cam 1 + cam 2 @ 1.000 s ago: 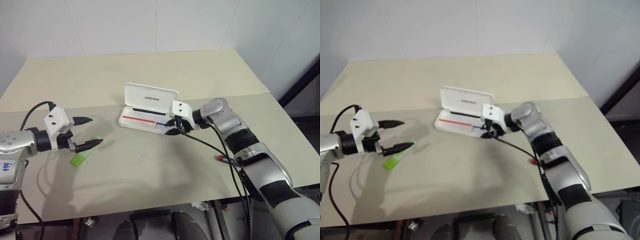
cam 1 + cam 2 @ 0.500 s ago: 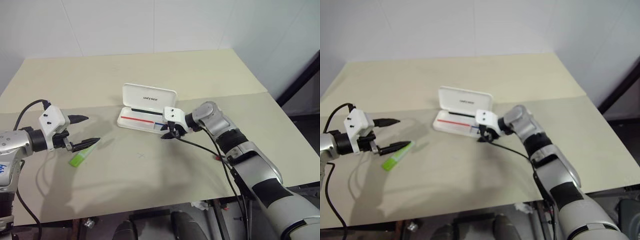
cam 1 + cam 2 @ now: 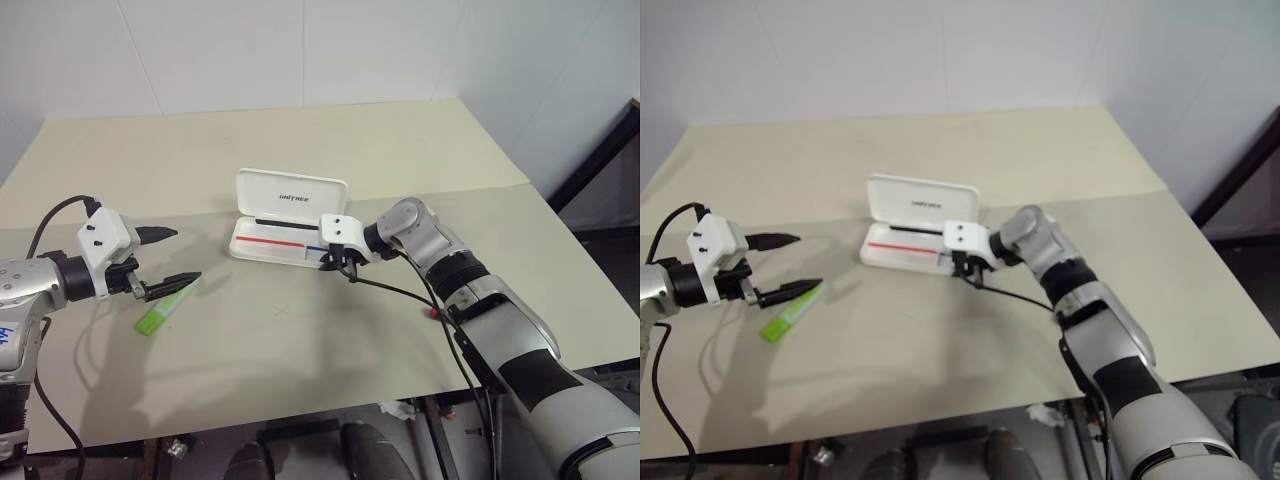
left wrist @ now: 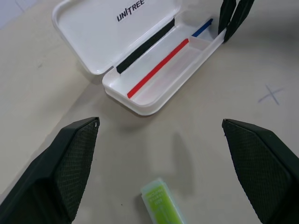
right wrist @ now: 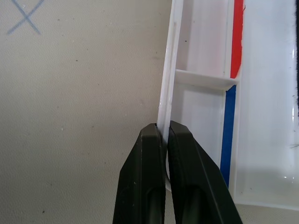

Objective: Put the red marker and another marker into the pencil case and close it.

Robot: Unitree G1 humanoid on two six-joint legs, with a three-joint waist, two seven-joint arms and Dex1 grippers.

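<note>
right pincer pinching pencil case wall

The case lies open mid-surface, lid standing behind its tray. The right hand pinches the tray's front wall at its right end; the highlighter lies well left, under the left hand. The marker lies right of the case, beside the right arm.

Pencil case: hard white plastic, smooth and glossy (faint sheen inside the tray). Light-green highlighter: translucent plastic, slightly glossy. Left tool fingers: black, matt, finely cross-hatched pads. Counter: beige, matt, smooth with small specks.
</note>
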